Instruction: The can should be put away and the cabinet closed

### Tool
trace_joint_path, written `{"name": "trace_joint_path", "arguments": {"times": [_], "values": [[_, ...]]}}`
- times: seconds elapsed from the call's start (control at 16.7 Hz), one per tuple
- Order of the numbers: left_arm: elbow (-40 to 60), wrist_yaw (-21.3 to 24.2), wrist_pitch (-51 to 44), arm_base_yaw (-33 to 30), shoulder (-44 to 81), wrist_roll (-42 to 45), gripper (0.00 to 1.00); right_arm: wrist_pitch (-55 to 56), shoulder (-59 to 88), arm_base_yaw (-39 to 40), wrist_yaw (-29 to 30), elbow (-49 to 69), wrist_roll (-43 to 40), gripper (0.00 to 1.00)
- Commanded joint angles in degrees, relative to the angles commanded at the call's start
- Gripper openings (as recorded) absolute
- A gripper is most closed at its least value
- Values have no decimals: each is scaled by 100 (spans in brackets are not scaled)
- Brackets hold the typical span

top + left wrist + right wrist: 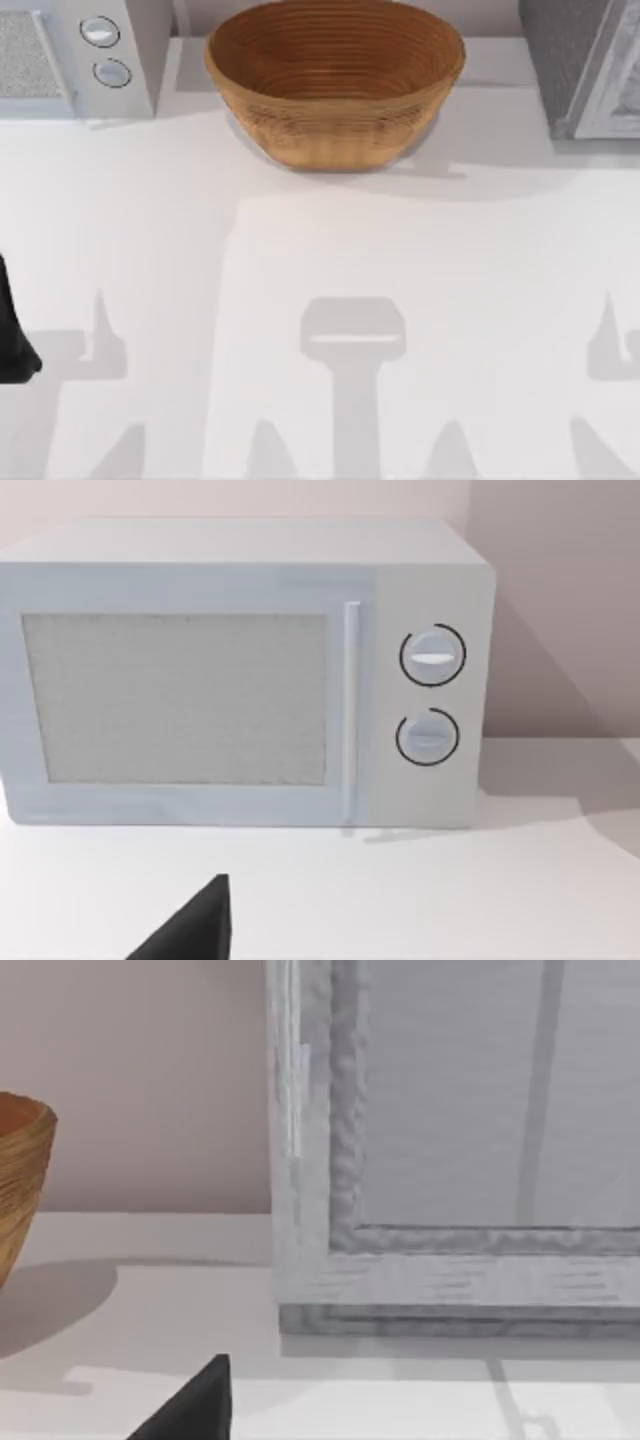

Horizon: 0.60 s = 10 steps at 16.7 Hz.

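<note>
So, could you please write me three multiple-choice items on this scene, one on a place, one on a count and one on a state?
1. In the top view, where does the wicker bowl stand?
A. between the microwave and the cabinet
B. on top of the microwave
C. at the near edge of the table

2. How many dials does the microwave have?
A. one
B. two
C. four

3. How is the microwave door?
A. wide open
B. missing
C. shut

Answers: 1 A, it sits at the far side with one of them to each side; 2 B, one dial sits above the other beside the door; 3 C, the door lies flush with the front.
</note>
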Motion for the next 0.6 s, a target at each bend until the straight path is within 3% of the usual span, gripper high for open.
{"name": "trace_joint_path", "arguments": {"times": [0.6], "values": [[0, 0, 0, 0, 0, 0, 100, 2270, 2855, -1925, -1842, 716, 25, 100]]}}
